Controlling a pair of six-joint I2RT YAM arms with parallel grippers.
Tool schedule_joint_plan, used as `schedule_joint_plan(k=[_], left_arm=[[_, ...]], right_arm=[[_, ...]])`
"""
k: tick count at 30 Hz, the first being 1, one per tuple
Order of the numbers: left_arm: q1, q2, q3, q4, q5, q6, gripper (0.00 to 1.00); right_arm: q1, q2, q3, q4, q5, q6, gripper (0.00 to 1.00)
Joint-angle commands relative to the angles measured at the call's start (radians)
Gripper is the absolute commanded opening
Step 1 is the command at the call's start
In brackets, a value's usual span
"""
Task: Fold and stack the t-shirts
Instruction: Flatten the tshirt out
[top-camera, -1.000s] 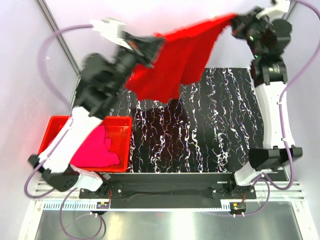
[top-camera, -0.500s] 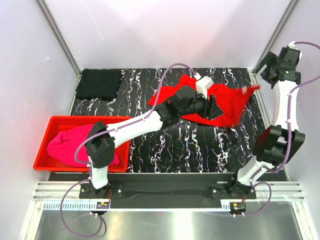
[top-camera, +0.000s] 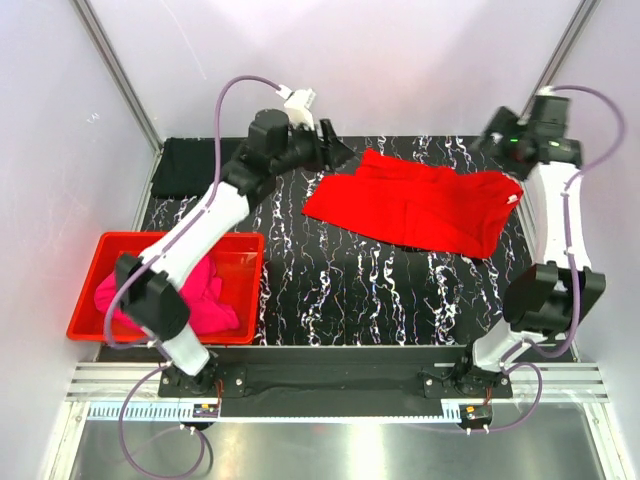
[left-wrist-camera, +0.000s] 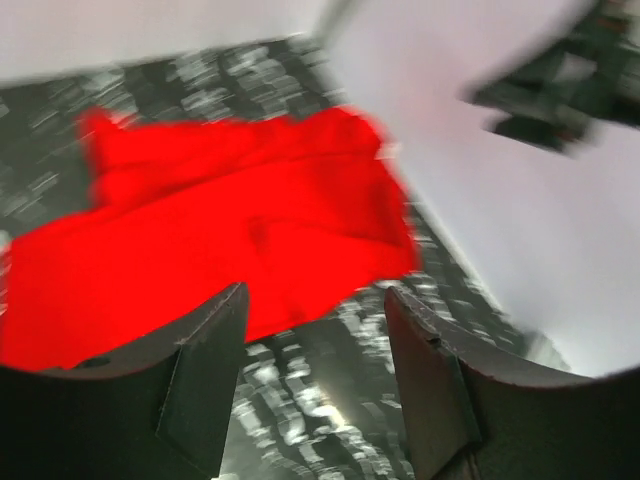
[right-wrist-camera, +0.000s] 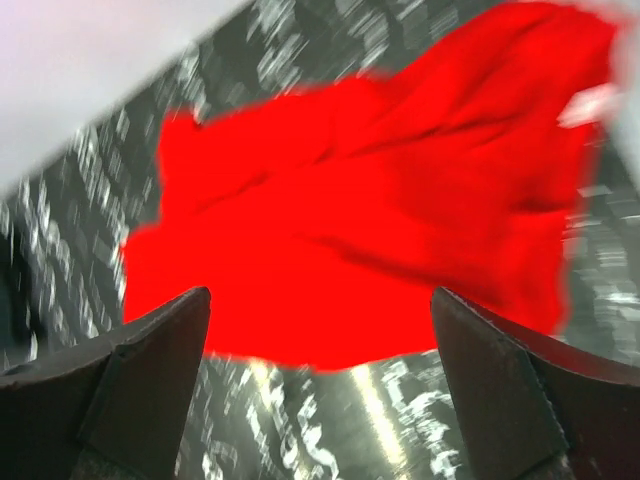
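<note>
Top external view gives me the relation that matters: the bright red cloth t-shirt (top-camera: 415, 210) lies spread on the black white-veined table (top-camera: 350, 290), its long axis running left to right, between my two tools. My left gripper (top-camera: 335, 150) hangs just beyond its far left corner. My right gripper (top-camera: 495, 133) hangs by its far right end and looks the nearer. Both wrist views show jaws open, the right wide and the left partway, with nothing between them, the shirt ahead and below. The folded black t-shirt (top-camera: 190, 165) lies in the far left corner, and the magenta pink t-shirt (top-camera: 190, 300) is heaped in the red plastic rectangular bin (top-camera: 180, 238). I can read no brand, label or writing.
</note>
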Motion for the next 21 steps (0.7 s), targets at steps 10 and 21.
schedule_joint_plan(k=[10, 21], left_arm=[[0.091, 0.398, 0.162, -0.403, -0.363, -0.074, 0.62], [0.154, 0.467, 0.11, -0.402, -0.524, -0.178, 0.58]], right_arm=[[0.286, 0.02, -0.307, 0.119, -0.049, 0.035, 0.65], [0.344, -0.039, -0.46, 0.16, -0.012, -0.002, 0.55]])
